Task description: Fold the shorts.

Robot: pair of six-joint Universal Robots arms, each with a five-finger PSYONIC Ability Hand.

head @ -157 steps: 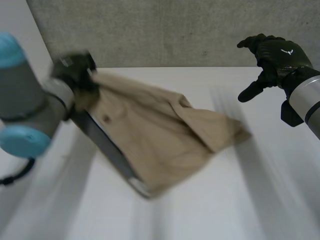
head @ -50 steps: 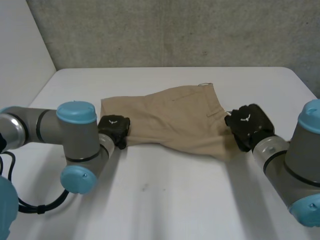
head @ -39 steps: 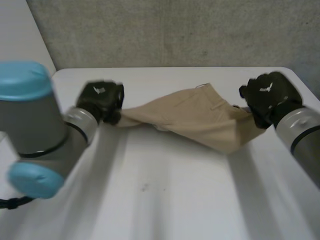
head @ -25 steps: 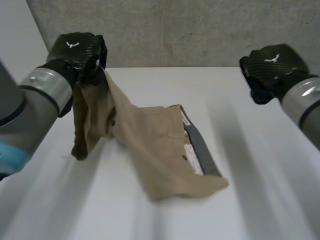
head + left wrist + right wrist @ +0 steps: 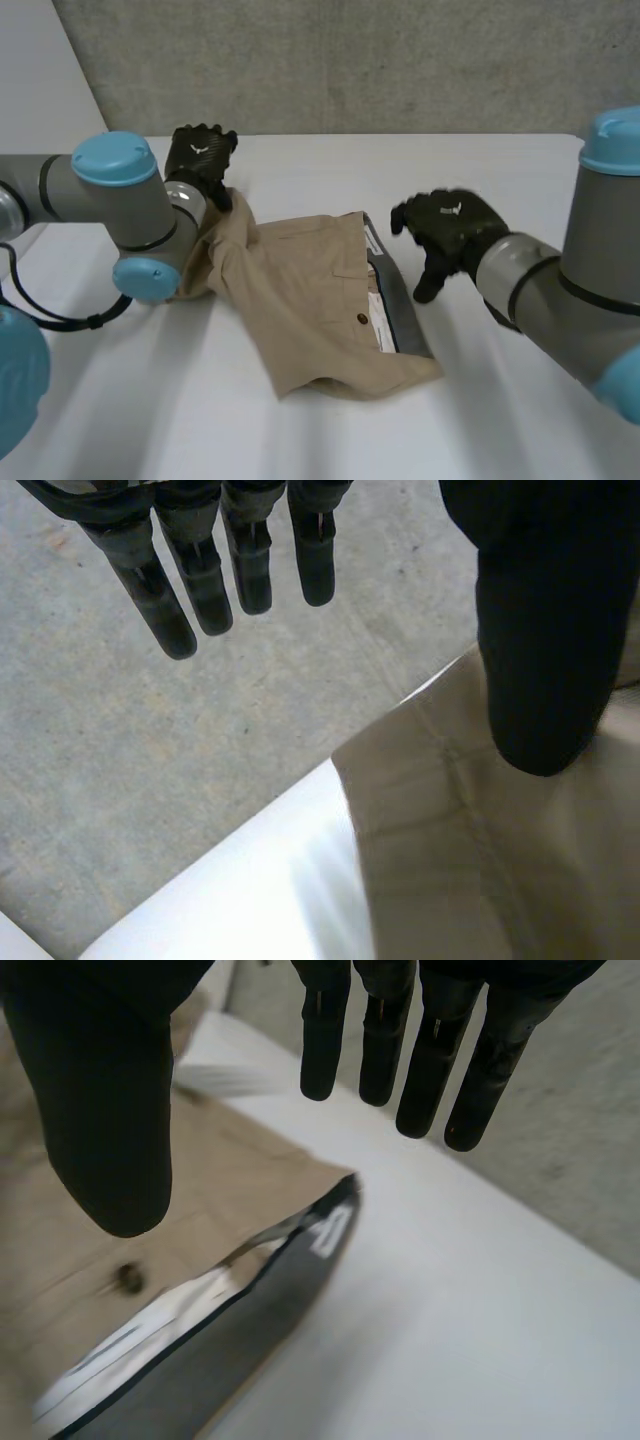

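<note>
1. The white table carries the shorts, with bare surface on every side of them.
2. The tan shorts lie crumpled and skewed near the middle of the table. They are partly turned open, with one end bunched up against the left arm, and no fold has been made yet.
3. The right hand hovers just beside the shorts on their waistband side. Its fingers are straight and set wide from the thumb, and it holds nothing.
4. The left hand sits at the far corner of the shorts, opposite the waistband side. Its fingers are straight and well apart from the thumb, with no cloth between them. Whether the thumb touches the fabric cannot be told.
5. The dark inner waistband is exposed along the edge of the shorts nearest the right hand.
6. A small button sits just inside that waistband.

Risks, as a judgement:
- Folding from this rumpled lay would likely trap wrinkles, so the cloth needs spreading first.
- A grasp at the flipped-open waistband may catch a single layer and let the rest sag.
- Because the bunched end lies against the left arm, any arm motion could drag the shorts further askew.
</note>
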